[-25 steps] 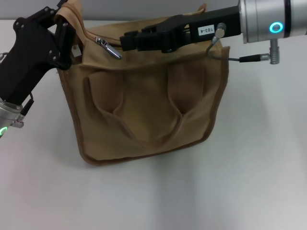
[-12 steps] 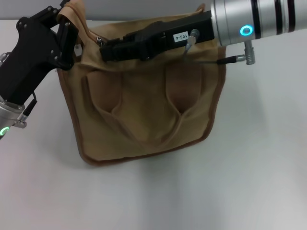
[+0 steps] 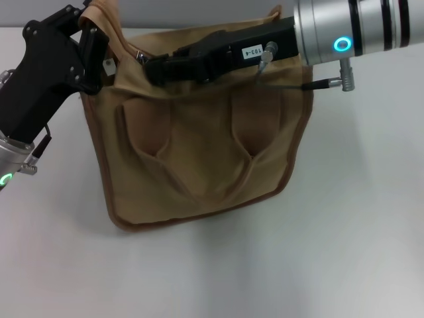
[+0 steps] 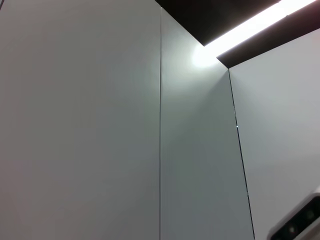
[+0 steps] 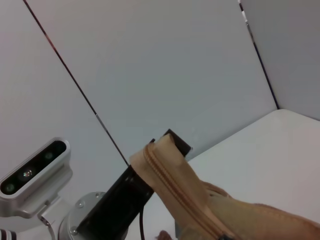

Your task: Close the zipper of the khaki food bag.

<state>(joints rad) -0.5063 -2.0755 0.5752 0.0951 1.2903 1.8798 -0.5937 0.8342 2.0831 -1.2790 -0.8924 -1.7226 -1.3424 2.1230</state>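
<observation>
White tabletop point(image 3: 344, 218) under everything, pale wall panels behind in both wrist views. Khaki food bag point(image 3: 199, 146) stands mid-table, front face w/ its one looped handle toward the head cam, top panel tipped away. Left gripper point(image 3: 89, 36) is up at the bag's left top corner, clamped on the raised fabric end there; right wrist view shows that tan corner lifted w/ the zipper point(image 5: 172, 187) tape running down from it and the black fingers behind. Right gripper point(image 3: 154, 67) lies across the top edge, tips at the left end of the zip. Change vs 1 s back: the silver pull tab was plainly visible, hanging free just left of the right gripper's tips; the arm then slid left over it, and now the tab is hidden under the tips, only a bit of metal showing beside them. Since half a sec ago almost no shift. Can't tell whether the right jaws have closed on the tab or just cover it. My read: approach done, grasp being set; the pull along the zip not started, so bag prob. still open.
</observation>
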